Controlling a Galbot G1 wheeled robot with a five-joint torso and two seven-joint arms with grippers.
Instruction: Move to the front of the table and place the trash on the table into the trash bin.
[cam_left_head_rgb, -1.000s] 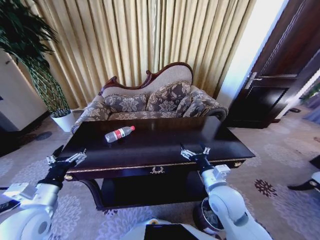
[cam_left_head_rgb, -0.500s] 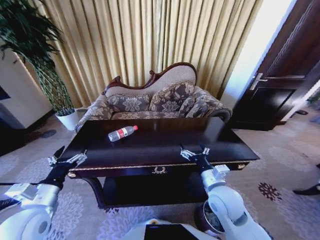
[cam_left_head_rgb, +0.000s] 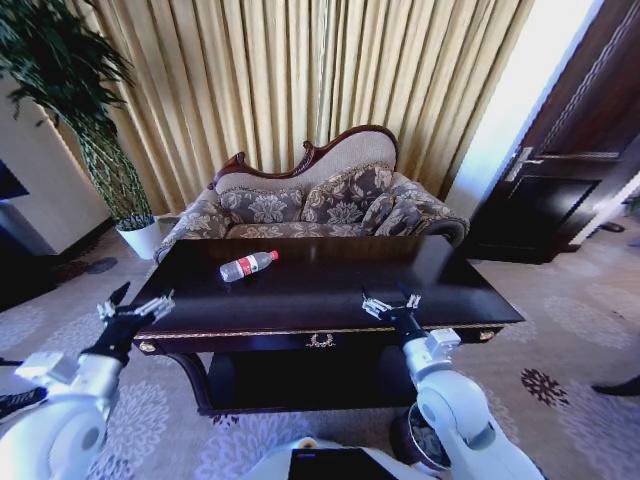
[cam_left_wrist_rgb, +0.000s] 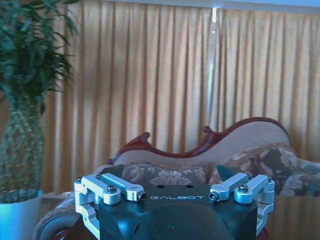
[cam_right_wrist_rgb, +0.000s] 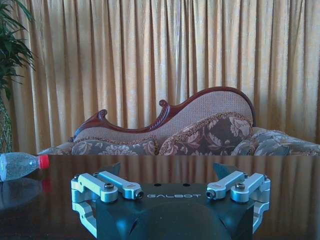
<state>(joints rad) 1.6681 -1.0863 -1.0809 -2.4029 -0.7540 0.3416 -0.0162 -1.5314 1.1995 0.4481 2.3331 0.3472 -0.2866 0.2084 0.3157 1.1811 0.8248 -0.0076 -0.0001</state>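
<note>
Bottle (cam_left_head_rgb: 248, 266) is seen lying on its side on the bench (cam_left_head_rgb: 330, 290), toward the far left part, well apart from both arms. Left end effector (cam_left_head_rgb: 134, 309) is held released at the bench's front left corner. Right end effector (cam_left_head_rgb: 391, 302) is held released over the front edge. Trash bin (cam_left_head_rgb: 422, 446) is partly seen beneath the right arm.

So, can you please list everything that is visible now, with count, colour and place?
table: one, dark brown, centre.
bottle: one, clear with red label and cap, lying on the table's left part.
trash bin: one, dark, on the floor by the table's front right, partly hidden.
sofa: one, floral with carved frame, behind the table.
curtains: golden, behind the sofa.
plant: one, green, white pot, far left.
door: dark, right.
left claw: open, at the table's front left corner.
right claw: open, over the table's front edge.
</note>
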